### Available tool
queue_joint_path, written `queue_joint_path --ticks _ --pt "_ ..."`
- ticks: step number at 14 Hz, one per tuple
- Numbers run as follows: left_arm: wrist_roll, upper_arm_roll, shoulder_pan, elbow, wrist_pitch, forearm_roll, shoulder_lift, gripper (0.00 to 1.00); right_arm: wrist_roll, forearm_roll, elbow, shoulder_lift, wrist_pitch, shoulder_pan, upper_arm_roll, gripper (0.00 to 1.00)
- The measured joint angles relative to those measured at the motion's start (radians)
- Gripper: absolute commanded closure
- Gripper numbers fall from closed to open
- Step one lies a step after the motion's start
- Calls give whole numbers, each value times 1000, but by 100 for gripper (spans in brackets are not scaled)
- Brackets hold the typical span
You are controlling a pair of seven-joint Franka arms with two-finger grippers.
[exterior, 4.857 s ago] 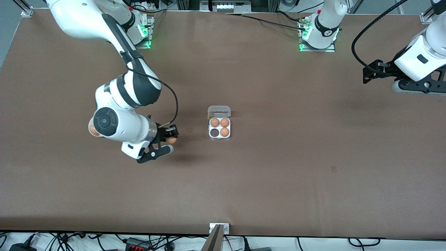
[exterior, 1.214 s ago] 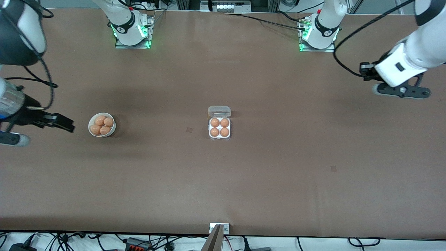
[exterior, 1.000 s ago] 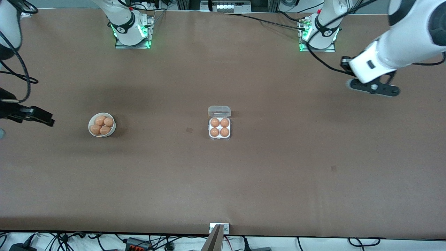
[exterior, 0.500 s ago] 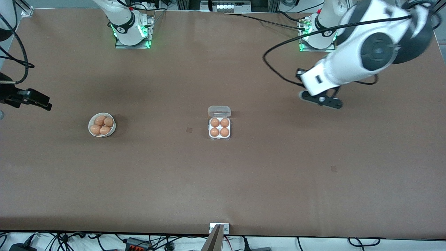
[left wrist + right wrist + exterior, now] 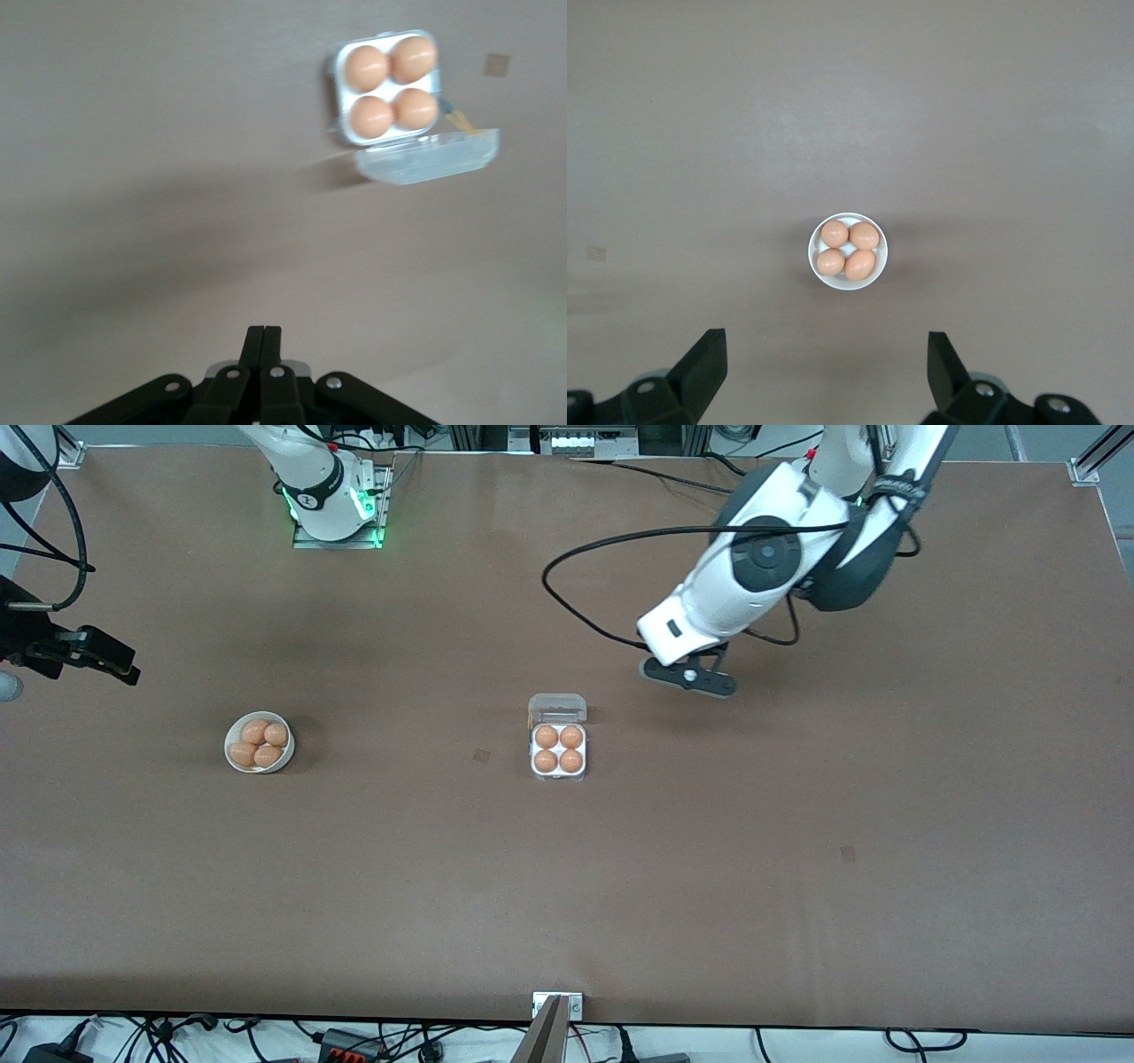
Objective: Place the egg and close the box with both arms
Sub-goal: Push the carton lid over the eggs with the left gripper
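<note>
The small square four-cup egg carton with its whitish tray (image 5: 558,760) is sitting near the middle of the brown tabletop (image 5: 797,850), and all four cups are holding smooth orange-brown eggs, so the egg (image 5: 547,761) that the task asks for appears to be lying already in the tray cup nearer the front camera, on the right arm's side. The hinged clear plastic lid (image 5: 557,708) is lying open and flat, on the edge of the tray farther from the front camera. Judging by this, the placing step looks done and the closing step is the one in hand. The left gripper (image 5: 689,677) is hanging over bare tabletop just beside the open lid, toward the left arm's end, with its black fingers (image 5: 262,341) pressed together and holding nothing. The right gripper (image 5: 84,655) is waiting at the right arm's end of the tabletop, its fingers (image 5: 707,359) spread wide and empty, looking down on a round white bowl (image 5: 259,742) holding four more brown eggs. The next move probably calls for the left gripper to get under or against the lid's free edge and fold it over the eggs, gently enough that the light tray is not sliding.
</note>
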Motion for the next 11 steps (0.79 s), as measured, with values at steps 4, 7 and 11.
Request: queue_joint_path --ticks 4,7,11 --pt "-129 -9 -141 -10 245 19 128 99 -1 0 0 0 2 0 0 0" --pt "-170 -9 -195 -10 353 65 202 99 -4 0 3 -2 6 0 0 0" --pt "-199 -7 -219 -8 501 205 294 99 -5 0 4 -3 0 0 0 0"
